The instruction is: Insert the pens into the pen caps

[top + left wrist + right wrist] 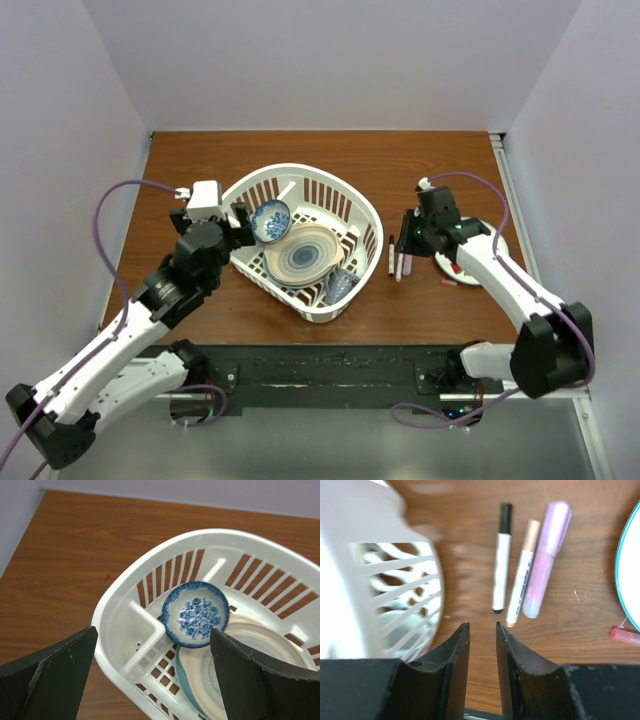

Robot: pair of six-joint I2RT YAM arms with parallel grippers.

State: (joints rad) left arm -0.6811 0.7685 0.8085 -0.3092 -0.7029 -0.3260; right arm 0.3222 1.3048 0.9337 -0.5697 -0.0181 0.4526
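3 pens (501, 560) lie side by side on the table (570, 625) just ahead of the right gripper (482, 630), long axes running roughly away from it. Its jaws stand narrowly parted, gripping nothing. The left gripper (152, 630), spread wide, hangs over the white basket (225, 532), well apart; a red piece (624, 636) may be a cap

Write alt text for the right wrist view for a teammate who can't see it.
Three pens lie side by side on the wooden table, just beyond the right gripper's fingers, which stand slightly apart and empty. A blurred white basket fills the left.
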